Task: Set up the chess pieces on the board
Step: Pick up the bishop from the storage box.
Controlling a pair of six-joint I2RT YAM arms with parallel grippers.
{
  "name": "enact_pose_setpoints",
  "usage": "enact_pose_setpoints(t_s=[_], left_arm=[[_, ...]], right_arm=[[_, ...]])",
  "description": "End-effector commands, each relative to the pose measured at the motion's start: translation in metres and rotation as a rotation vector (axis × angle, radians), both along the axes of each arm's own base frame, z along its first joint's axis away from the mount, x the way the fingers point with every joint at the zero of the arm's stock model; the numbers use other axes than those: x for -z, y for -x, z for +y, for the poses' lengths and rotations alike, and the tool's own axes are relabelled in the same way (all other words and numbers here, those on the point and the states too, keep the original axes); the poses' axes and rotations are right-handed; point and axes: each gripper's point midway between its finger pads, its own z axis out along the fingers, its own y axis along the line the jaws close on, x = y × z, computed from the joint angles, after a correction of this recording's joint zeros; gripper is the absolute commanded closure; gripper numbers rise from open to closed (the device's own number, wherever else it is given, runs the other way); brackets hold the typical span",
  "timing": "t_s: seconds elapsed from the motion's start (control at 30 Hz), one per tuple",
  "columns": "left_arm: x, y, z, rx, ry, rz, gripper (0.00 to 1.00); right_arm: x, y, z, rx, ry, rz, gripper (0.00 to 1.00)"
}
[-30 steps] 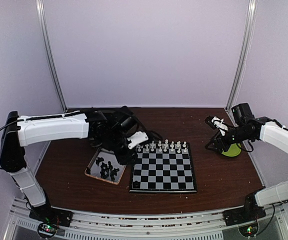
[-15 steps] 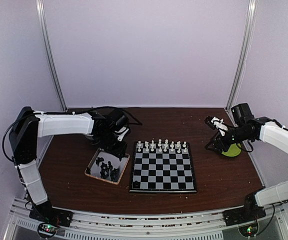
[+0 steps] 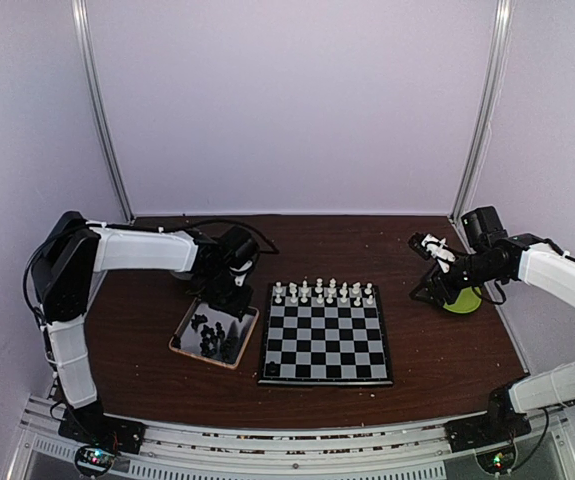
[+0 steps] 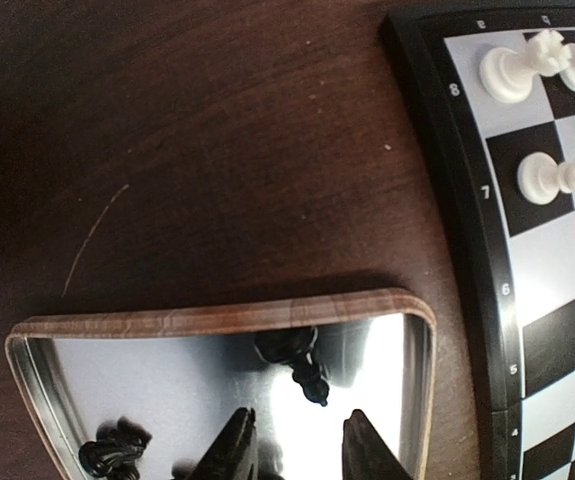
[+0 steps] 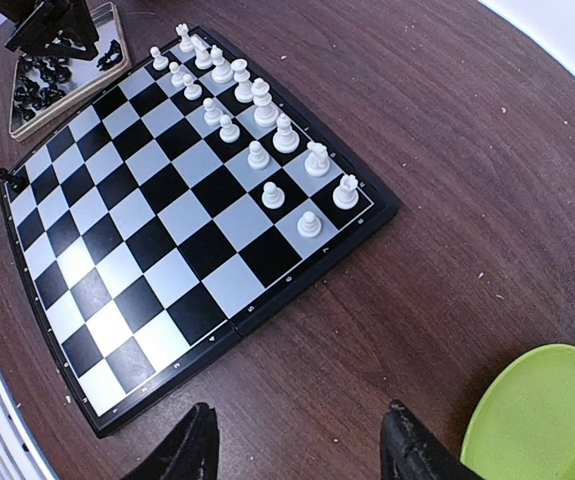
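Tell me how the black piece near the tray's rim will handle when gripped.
The black piece looks small and seems to lie on its side, so it is probably light and may roll. The tray floor is mirror-shiny, likely slippery. Its rounded form could slip from the left pincer if pinched off-centre.

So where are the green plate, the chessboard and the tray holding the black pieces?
green plate (image 5: pixel 537 410), right wrist view, middle of its surface.
chessboard (image 5: pixel 167 270), right wrist view, a bare square near its centre.
tray (image 4: pixel 217 318), left wrist view, its brown rim.
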Motion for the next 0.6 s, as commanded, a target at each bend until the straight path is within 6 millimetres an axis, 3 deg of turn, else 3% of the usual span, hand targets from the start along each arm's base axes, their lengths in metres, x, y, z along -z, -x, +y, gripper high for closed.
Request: enact_pose_setpoints(t_s=[0.0, 0.57], left_arm=[[0.008, -0.009, 0.001, -0.030, 0.008, -0.011, 0.71], [0.026, -0.010, -0.005, -0.010, 0.002, 0.031, 0.78]], right_arm=[[-0.012, -0.003, 0.001, -0.003, 0.007, -0.033, 0.45], [-0.010, -0.003, 0.001, -0.006, 0.012, -0.031, 0.45]])
